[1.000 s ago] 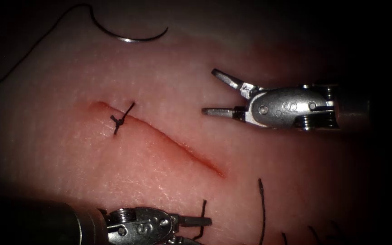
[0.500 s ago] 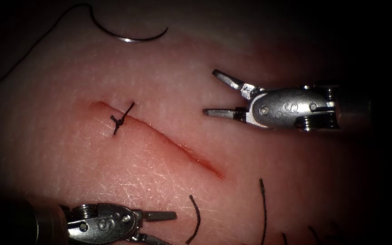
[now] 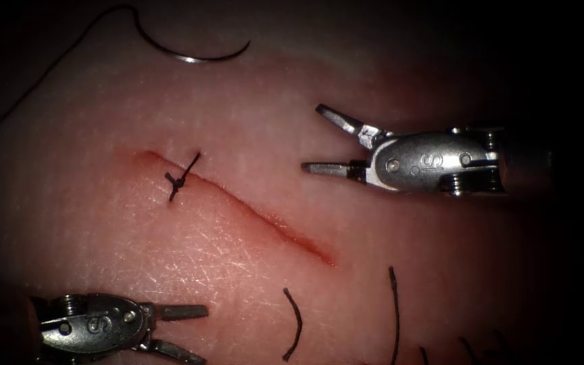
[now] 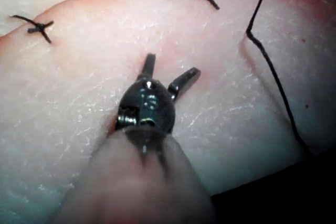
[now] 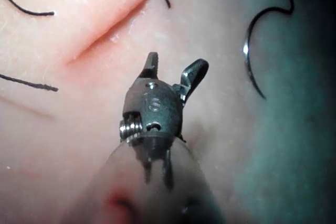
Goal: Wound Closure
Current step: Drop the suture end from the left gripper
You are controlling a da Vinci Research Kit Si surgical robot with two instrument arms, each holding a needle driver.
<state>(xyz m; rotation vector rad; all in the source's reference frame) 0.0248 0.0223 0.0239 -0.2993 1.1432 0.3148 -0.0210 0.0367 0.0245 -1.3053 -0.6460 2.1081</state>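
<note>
The left end effector [image 3: 187, 332] is drawing back leftward from the cut thread end [image 3: 294, 323], now lying free, its jaws standing apart and holding nothing. The right end effector [image 3: 318, 138] is hovering wide open and empty, right of the cut [image 3: 251, 213]. The needle [image 3: 194, 53] is lying on the tissue [image 3: 136, 257] above the cut, not in it, its thread [image 3: 42, 71] trailing left.

The tissue [image 3: 251, 122] is seen as pale pink, crossed by a cut [image 3: 258, 215] lined with red fluid. A black knot [image 3: 178, 179] is seen on the cut, and black cut ends of thread [image 3: 295, 324] lie near. The needle [image 3: 194, 54] and both tools, left [image 3: 194, 331] and right [image 3: 319, 138], are silver-grey.
</note>
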